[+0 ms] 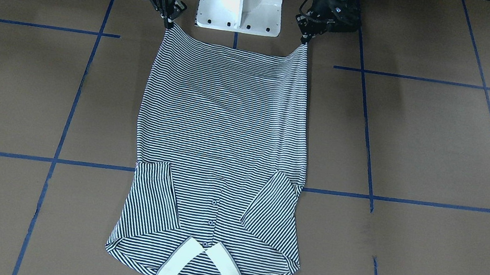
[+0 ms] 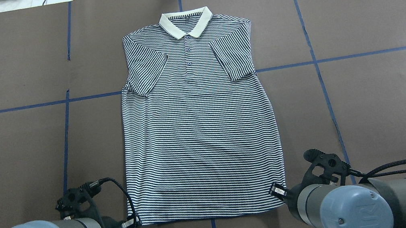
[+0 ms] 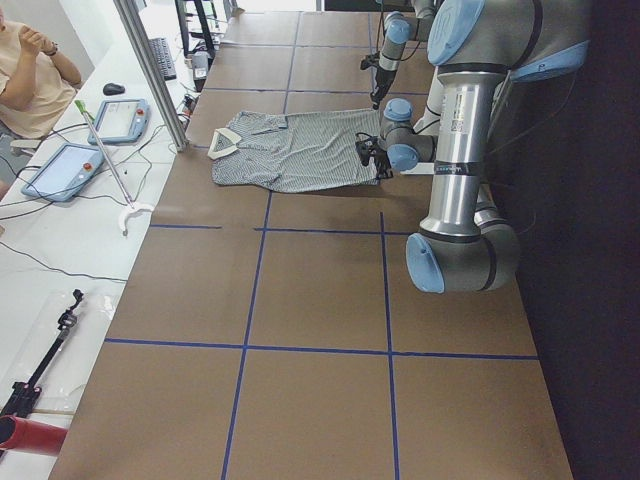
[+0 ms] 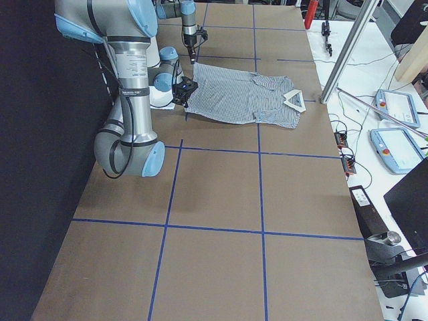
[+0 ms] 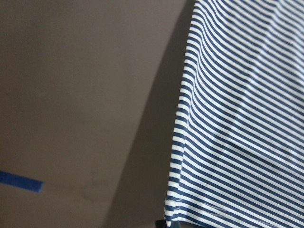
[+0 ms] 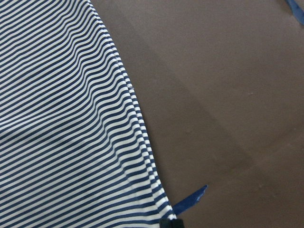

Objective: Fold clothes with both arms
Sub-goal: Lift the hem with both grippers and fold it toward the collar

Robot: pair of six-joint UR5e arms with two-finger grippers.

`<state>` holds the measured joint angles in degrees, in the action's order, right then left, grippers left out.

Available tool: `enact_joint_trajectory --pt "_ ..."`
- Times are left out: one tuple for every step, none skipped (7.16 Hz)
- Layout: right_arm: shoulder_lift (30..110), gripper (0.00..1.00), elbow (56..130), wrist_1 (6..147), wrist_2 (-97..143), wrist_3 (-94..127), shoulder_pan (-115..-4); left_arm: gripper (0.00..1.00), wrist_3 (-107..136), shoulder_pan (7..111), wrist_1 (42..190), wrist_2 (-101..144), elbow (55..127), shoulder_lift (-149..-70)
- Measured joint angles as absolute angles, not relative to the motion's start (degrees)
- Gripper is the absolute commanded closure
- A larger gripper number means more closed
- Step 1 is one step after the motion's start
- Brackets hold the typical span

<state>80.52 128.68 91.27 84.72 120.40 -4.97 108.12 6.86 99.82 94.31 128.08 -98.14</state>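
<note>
The polo shirt (image 1: 224, 129) lies face up on the brown worktop (image 1: 419, 144), centred in front of the robot. Its long axis runs straight away from the base. The cream collar (image 1: 200, 271) points to the far side and the hem (image 1: 234, 49) lies nearest the base. Both short sleeves (image 1: 156, 197) are turned in over the chest, so the outline is a long narrow rectangle.

The left pincer (image 1: 306, 41) is closed on one hem corner and the right pincer (image 1: 168, 21) on the other. Each corner is drawn up to a point at the fingertips, with the hem sagging slightly between them. In both wrist views the side seam runs down to a dark fingertip at the bottom edge.

The shirt looks like thin knit: light, limp, and with no stiffness of its own. It is likely to drape and stretch from whatever point holds it. The two hem corners are a sound hold, since the doubled edge there gives the fingers more to bite on.

Uneven travel of the two arms would probably skew the stripes or crease the body. The turned-in sleeves rest loose and could slip out if the cloth drags.
</note>
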Motion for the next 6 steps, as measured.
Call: enact_joint_trajectory --pt "83.1 1.00 131.6 91.3 84.7 120.4 -3.8 1.00 112.9 2.6 95.5 93.9 132.0 -98.7" --pt "85.0 1.00 134.4 91.3 84.6 120.5 -3.3 1.00 115.8 0.3 93.1 93.1 134.9 -99.1" --pt "85.8 1.00 135.9 91.3 84.3 120.3 -4.4 1.00 116.6 0.3 92.1 92.3 136.3 -99.4" --pt "84.8 1.00 135.7 91.2 84.3 118.5 -8.0 1.00 113.6 3.3 91.8 91.8 136.4 -100.0" --pt "81.1 1.00 133.1 91.1 84.4 113.7 -13.6 1.00 107.0 8.3 91.7 91.6 135.7 -101.3" --pt "76.2 1.00 128.1 90.9 85.2 108.4 -19.4 1.00 100.4 13.6 91.8 91.6 133.0 -103.3"
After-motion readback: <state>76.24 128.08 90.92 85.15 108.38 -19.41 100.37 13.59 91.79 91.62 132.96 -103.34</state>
